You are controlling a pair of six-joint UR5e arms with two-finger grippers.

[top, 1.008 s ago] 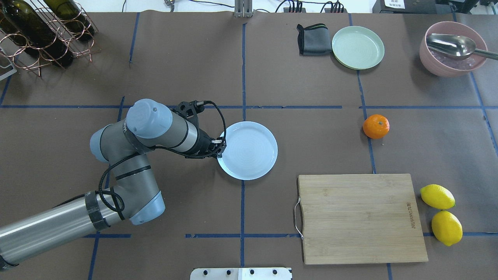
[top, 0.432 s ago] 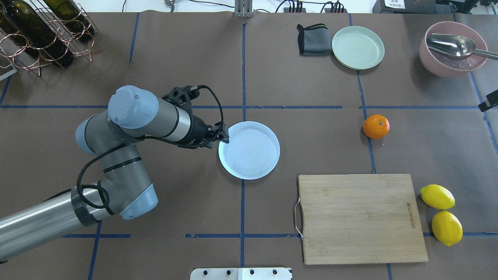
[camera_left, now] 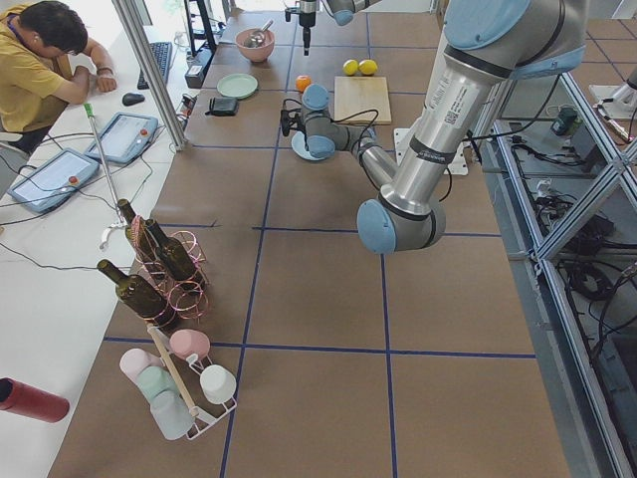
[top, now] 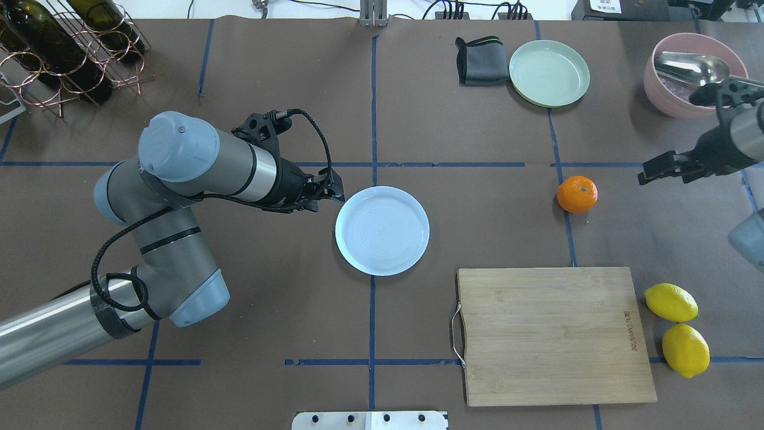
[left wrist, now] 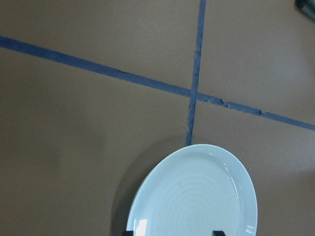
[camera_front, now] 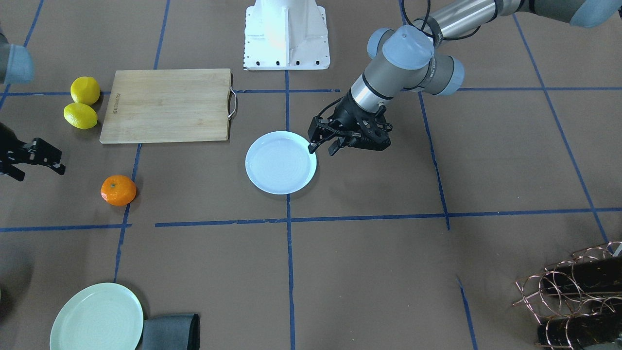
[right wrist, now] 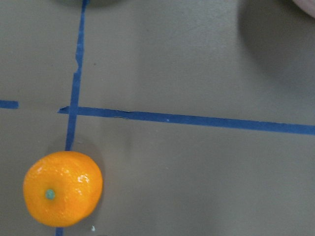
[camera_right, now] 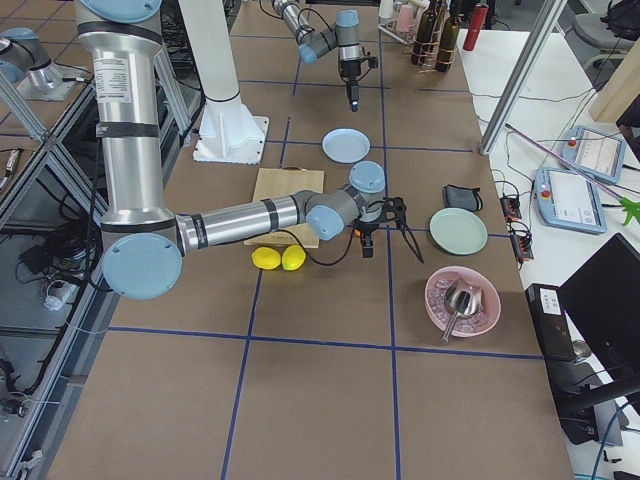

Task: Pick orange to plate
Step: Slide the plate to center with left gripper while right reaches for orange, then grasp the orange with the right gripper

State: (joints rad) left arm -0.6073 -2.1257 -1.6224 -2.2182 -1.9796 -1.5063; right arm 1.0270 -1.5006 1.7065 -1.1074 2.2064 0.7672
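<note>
Here, the right end effector (top: 659, 172) hangs with its fingers spread, gripping nothing, near the orange (top: 577, 194), on the side away from the plate (top: 382, 230). The orange rests on the desk (top: 268, 89) atop a blue tape line (top: 554, 143), well apart from the plate and just past the cutting board (top: 552, 334). The left end effector (camera_front: 321, 148), likewise spread and gripping nothing, hovers at the plate's rim on the robot's left side.
</note>
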